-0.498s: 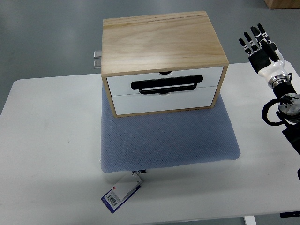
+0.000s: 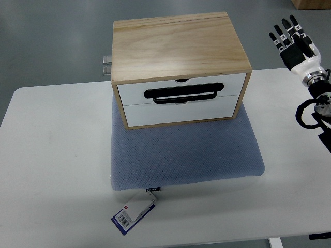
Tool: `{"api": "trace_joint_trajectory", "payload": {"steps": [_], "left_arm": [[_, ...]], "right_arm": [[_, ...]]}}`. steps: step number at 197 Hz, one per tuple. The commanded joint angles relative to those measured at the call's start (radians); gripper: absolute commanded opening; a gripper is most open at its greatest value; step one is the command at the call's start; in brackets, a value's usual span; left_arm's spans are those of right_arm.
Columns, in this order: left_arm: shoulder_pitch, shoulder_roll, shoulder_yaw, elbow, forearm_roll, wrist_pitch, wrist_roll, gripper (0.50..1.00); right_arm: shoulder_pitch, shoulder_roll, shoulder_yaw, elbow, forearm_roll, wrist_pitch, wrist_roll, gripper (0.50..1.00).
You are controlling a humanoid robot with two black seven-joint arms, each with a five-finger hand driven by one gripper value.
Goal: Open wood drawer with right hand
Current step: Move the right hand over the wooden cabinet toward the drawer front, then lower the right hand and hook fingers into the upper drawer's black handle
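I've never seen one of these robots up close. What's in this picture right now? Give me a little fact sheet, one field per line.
Surface: white table
Mat: blue-grey mesh cushion with a printed tag at its near edge
Box: light wooden cabinet standing on the cushion's far part
Drawers: two white fronts, upper and lower, both closed
Handle: black loop handle on the upper drawer
Right hand: black-and-white fingered hand, fingers spread, to the right of the cabinet, touching nothing
Left hand: not in view
Task status: drawer not yet opened
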Motion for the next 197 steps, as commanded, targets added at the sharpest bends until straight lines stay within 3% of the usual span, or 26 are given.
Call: {"api": "trace_joint_trajectory", "payload": {"steps": [1,7,18,19,31,47,56,57,82,104,114,115,130,140,141,171,172,180,191,192,197], "left_arm": [[0.0,0.0,0.0,-0.006,0.002,0.0,0.0,1.0],[0.0,0.0,0.0,-0.006,0.003,0.0,0.001,1.0],[0.0,0.0,0.0,-0.006,0.003,0.0,0.001,1.0],[0.0,0.0,0.0,-0.007,0.005,0.0,0.001,1.0],[0.0,0.0,0.002,-0.009,0.008,0.0,0.001,1.0],[0.0,0.0,0.002,-0.017,0.005,0.0,0.003,1.0],[0.0,0.0,0.002,-0.017,0.005,0.0,0.003,1.0],[0.0,0.0,0.002,-0.018,0.005,0.0,0.001,1.0],[0.0,0.0,0.002,-0.02,0.005,0.0,0.003,1.0],[0.0,0.0,0.002,-0.02,0.005,0.0,0.003,1.0],[0.0,0.0,0.002,-0.02,0.005,0.0,0.003,1.0],[0.0,0.0,0.002,-0.02,0.005,0.0,0.003,1.0],[0.0,0.0,0.002,-0.018,0.005,0.0,0.003,1.0],[0.0,0.0,0.002,-0.018,0.005,0.0,0.003,1.0],[0.0,0.0,0.002,-0.018,0.003,0.0,0.003,1.0],[0.0,0.0,0.002,-0.017,0.002,0.0,0.003,1.0],[0.0,0.0,0.002,-0.017,0.003,0.0,0.003,1.0],[0.0,0.0,0.002,-0.015,0.002,0.0,0.001,1.0],[0.0,0.0,0.002,-0.015,0.002,0.0,0.001,1.0],[0.0,0.0,0.002,-0.014,0.002,0.0,0.001,1.0],[0.0,0.0,0.0,-0.014,0.002,0.0,0.003,1.0]], "right_arm": [[0.102,-0.108,-0.097,0.034,-0.165,-0.016,-0.033,0.944],[0.149,-0.157,-0.154,0.074,-0.248,-0.017,-0.053,0.944],[0.149,-0.157,-0.154,0.074,-0.248,-0.017,-0.053,0.944],[0.209,-0.222,-0.227,0.135,-0.352,-0.01,-0.081,0.944],[0.289,-0.31,-0.329,0.229,-0.48,0.004,-0.129,0.944],[0.413,-0.399,-0.467,0.364,-0.607,0.055,-0.221,0.944],[0.413,-0.399,-0.467,0.364,-0.607,0.055,-0.221,0.944],[0.501,-0.436,-0.538,0.438,-0.653,0.102,-0.294,0.944],[0.723,-0.491,-0.708,0.602,-0.669,0.23,-0.513,0.942],[0.861,-0.493,-0.824,0.73,-0.661,0.23,-0.634,0.94],[0.861,-0.493,-0.825,0.731,-0.661,0.23,-0.634,0.94],[0.917,-0.491,-0.875,0.799,-0.635,0.23,-0.687,0.94],[0.991,-0.479,-0.962,0.885,-0.535,0.23,-0.78,0.938],[0.991,-0.479,-0.963,0.885,-0.535,0.23,-0.78,0.938],[1.043,-0.464,-1.019,0.929,-0.455,0.23,-0.815,0.936],[1.128,-0.384,-1.101,0.961,-0.284,0.204,-0.815,0.932],[1.158,-0.344,-1.154,0.961,-0.203,0.147,-0.815,0.93],[1.172,-0.303,-1.183,0.959,-0.146,0.089,-0.815,0.93],[1.173,-0.303,-1.183,0.959,-0.145,0.088,-0.815,0.93],[1.176,-0.245,-1.206,0.959,-0.079,0.008,-0.815,0.932],[1.174,-0.221,-1.211,0.959,-0.053,-0.031,-0.815,0.932]]}}
